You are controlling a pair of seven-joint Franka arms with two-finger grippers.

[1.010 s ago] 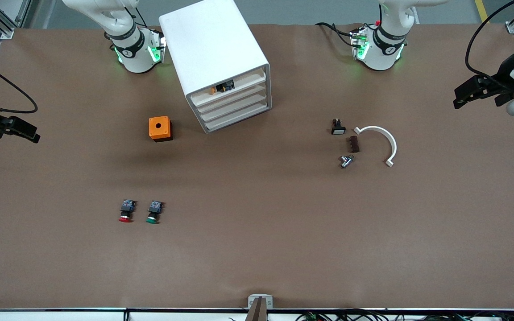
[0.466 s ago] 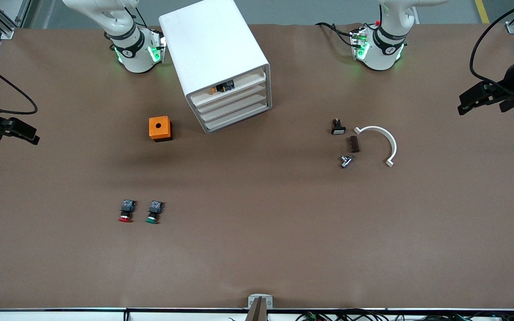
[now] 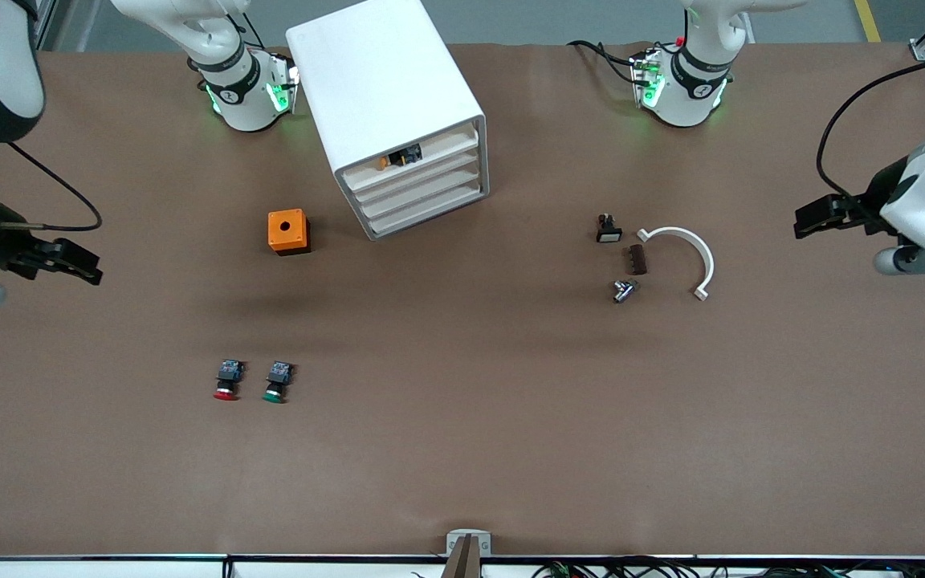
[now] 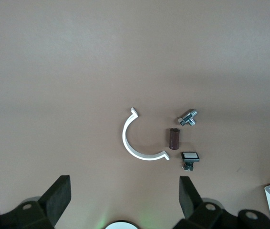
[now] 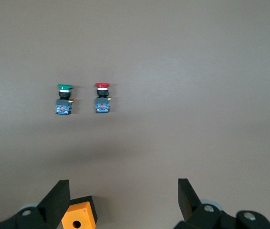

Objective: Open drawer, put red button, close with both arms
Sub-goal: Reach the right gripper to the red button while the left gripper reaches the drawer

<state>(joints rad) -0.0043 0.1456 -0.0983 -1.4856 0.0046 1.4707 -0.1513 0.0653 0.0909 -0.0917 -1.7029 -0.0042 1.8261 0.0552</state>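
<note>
Since the drawer is shut and nothing is held, the step in hand looks like the approach before opening.

Cabinet: the white four-tier cabinet [image 3: 398, 112] stands near the right arm's base, its fronts turned toward the front camera.
Drawer: the drawer [image 3: 418, 170], second tier from the top, sits flush and closed.
Red button: the red button [image 3: 226, 380] lies on the table [image 3: 462, 449], nearer the front camera than the orange box [image 3: 288, 231], just beside the green button [image 3: 276, 382].
Right gripper: the right gripper [image 5: 120, 200] hangs over the table at the right arm's end, jaws apart, empty.
Left gripper: the left gripper [image 4: 123, 200] hangs over the left arm's end, near the white curved bracket [image 4: 140, 138], jaws apart, empty.
Next move: one gripper must likely reach the drawer's front edge and pull it straight out; the shallow lip calls for careful alignment.
</note>
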